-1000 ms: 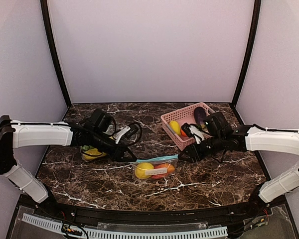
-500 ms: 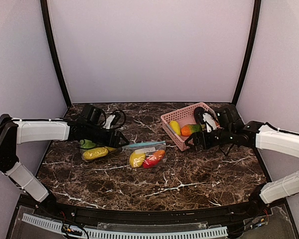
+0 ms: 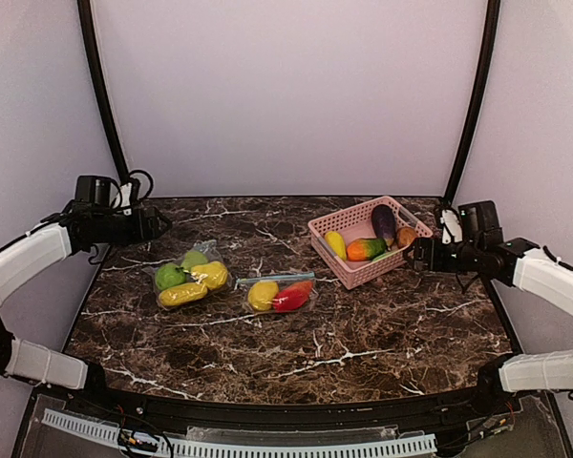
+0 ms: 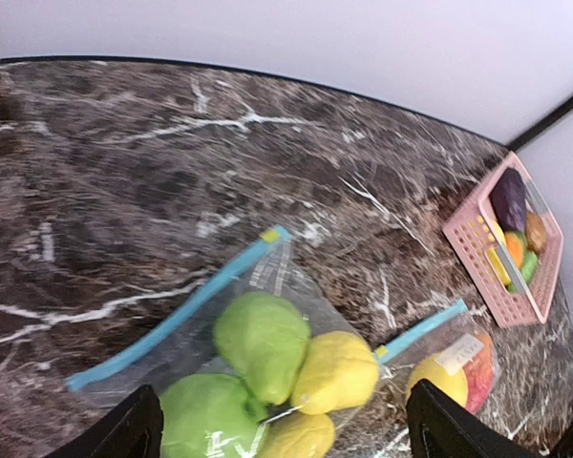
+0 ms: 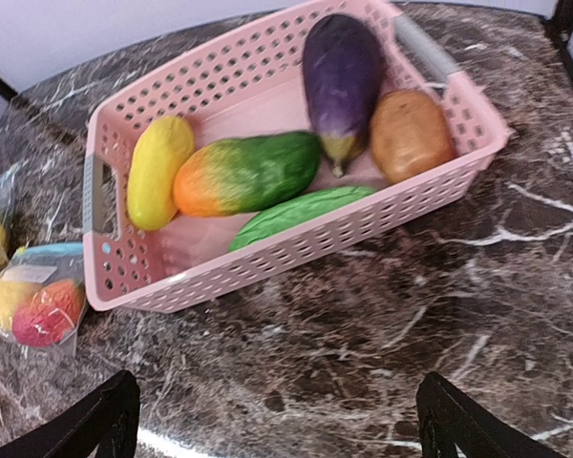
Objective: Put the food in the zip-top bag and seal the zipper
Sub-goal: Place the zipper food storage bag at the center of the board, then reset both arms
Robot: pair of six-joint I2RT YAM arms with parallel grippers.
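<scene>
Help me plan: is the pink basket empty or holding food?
Not empty: the pink basket holds a purple eggplant, a yellow piece and more.

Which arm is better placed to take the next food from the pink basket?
Right, probably. The right gripper stands open just beside the pink basket, and its wrist camera looks straight into it. The left gripper, also open, is far across the table, near the left bag.

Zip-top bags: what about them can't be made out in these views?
- Left bag: left wrist view shows its blue zipper strip, but whether it's pressed shut is too fine to tell; that view's bottom edge cuts off the bag.
- Middle bag: its white label is too small to read in any view.
- Top view: both zippers too small.
</scene>
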